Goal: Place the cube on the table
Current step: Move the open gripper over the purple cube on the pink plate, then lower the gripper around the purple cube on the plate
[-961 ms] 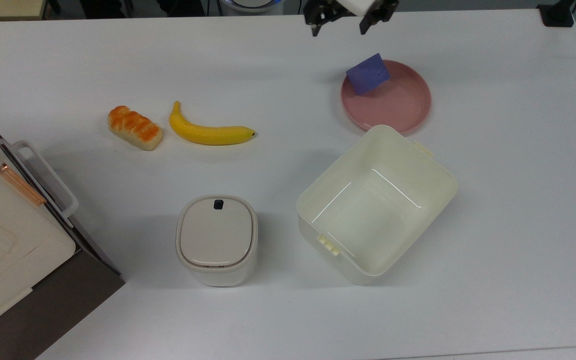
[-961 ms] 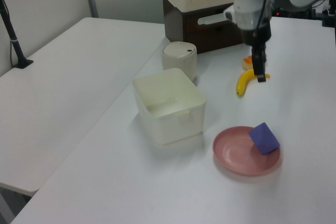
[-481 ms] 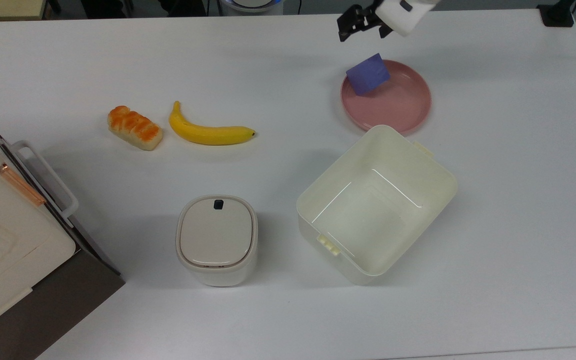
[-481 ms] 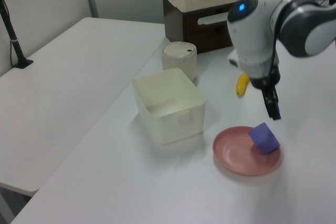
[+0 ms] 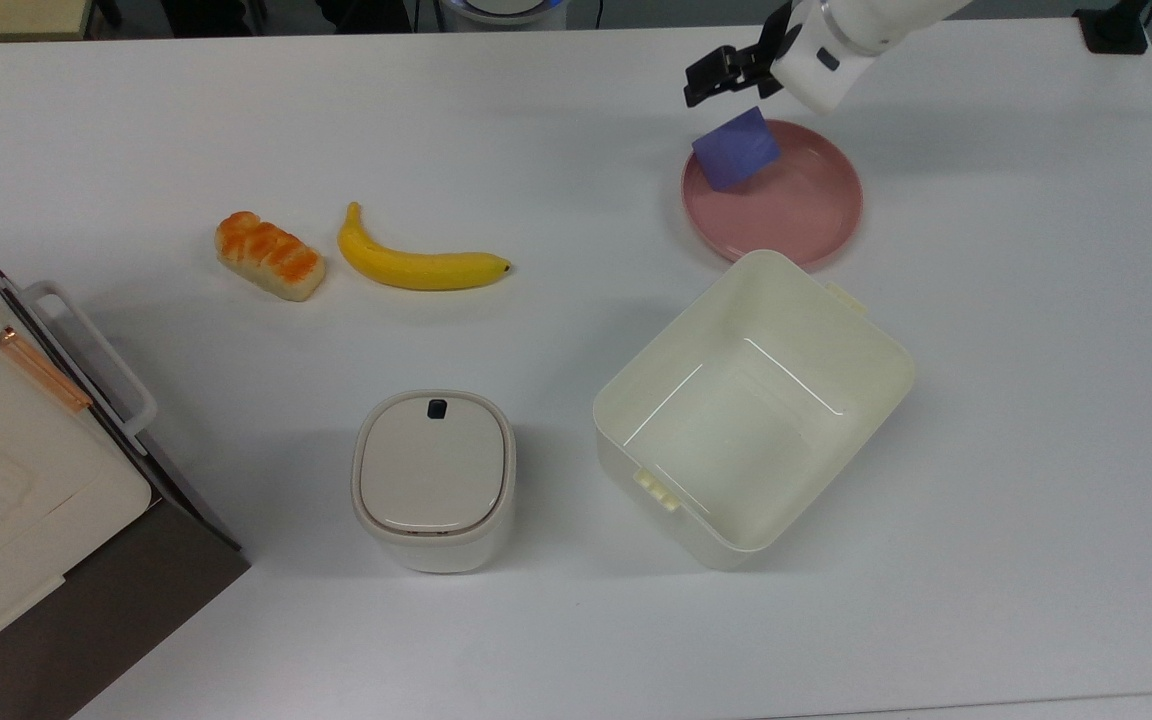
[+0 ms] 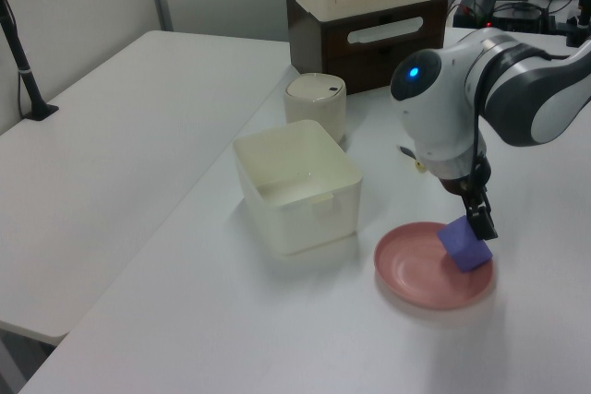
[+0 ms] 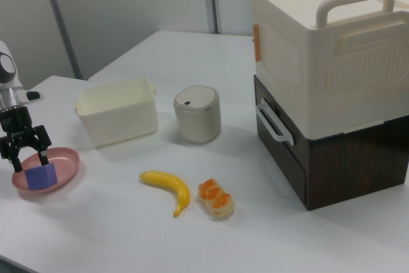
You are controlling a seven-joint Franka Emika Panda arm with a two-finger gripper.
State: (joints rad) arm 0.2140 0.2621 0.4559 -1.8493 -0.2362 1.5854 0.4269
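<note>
You have one white counter point(image 5: 1036, 400) carrying everything, and a second white tabletop point(image 6: 102, 163) stands beside it in the left view. Taking the cream open-topped bin point(image 5: 891, 350) as your landmark, count one of it. Just beside the bin sits one pink plate point(image 5: 796, 205), and on that plate lies one periwinkle cube point(image 5: 734, 150). Near the bin stands one small lidded canister point(image 5: 433, 480). Further from the bin you have one banana point(image 5: 416, 265) and one piece of orange-glazed bread point(image 5: 269, 256). Well apart from the bin, count one cream handled box point(image 7: 326, 49) stacked on one dark brown drawer cabinet point(image 7: 345, 158).
</note>
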